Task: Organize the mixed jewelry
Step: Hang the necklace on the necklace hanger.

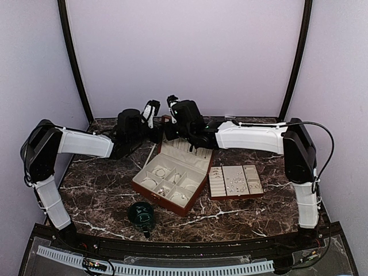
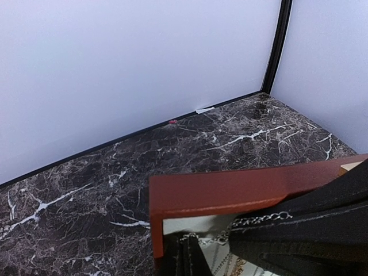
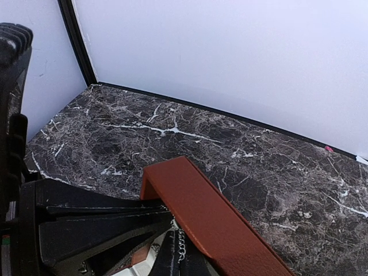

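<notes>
A red-brown jewelry box (image 1: 150,191) stands open, its lid (image 1: 185,150) raised at the back. Tiny silvery pieces lie in its cream compartments (image 1: 163,190). Both grippers meet at the lid's far left corner. In the left wrist view my left gripper (image 2: 185,254) is shut on one end of a thin silver chain (image 2: 256,221) just under the lid's rim (image 2: 230,190). The chain runs to the right gripper's black body (image 2: 313,230). In the right wrist view my right gripper (image 3: 179,256) is shut on the chain (image 3: 183,240) beside the lid (image 3: 218,218).
A cream insert tray (image 1: 217,181) with several small rings lies right of the box. A dark green cup (image 1: 141,214) stands near the front edge, left of centre. The booth walls close in behind and at both sides.
</notes>
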Motion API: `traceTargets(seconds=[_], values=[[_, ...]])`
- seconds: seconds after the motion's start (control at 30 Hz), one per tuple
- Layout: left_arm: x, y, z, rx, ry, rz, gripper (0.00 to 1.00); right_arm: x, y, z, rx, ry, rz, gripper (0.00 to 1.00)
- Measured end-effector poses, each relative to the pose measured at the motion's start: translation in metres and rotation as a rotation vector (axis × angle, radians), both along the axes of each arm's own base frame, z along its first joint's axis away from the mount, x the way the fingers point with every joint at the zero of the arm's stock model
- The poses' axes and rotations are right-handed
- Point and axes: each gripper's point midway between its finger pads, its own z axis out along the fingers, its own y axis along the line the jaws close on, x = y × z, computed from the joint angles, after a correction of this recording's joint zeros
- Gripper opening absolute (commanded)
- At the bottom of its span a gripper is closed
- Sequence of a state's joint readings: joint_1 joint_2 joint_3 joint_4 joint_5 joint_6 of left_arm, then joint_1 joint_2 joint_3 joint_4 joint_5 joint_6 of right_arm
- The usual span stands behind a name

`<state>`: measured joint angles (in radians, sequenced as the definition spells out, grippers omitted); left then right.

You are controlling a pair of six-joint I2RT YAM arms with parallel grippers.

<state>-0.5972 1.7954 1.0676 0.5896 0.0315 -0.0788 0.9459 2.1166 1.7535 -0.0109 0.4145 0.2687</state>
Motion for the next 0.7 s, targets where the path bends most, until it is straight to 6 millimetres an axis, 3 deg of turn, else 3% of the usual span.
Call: traceTargets(seconds=[0.7], values=[[0.002, 0.0001, 0.0071, -0.033, -0.014, 0.011, 0.0, 0.0034, -0.0048, -0.0071, 0.017, 0.0, -0.024, 0.0]])
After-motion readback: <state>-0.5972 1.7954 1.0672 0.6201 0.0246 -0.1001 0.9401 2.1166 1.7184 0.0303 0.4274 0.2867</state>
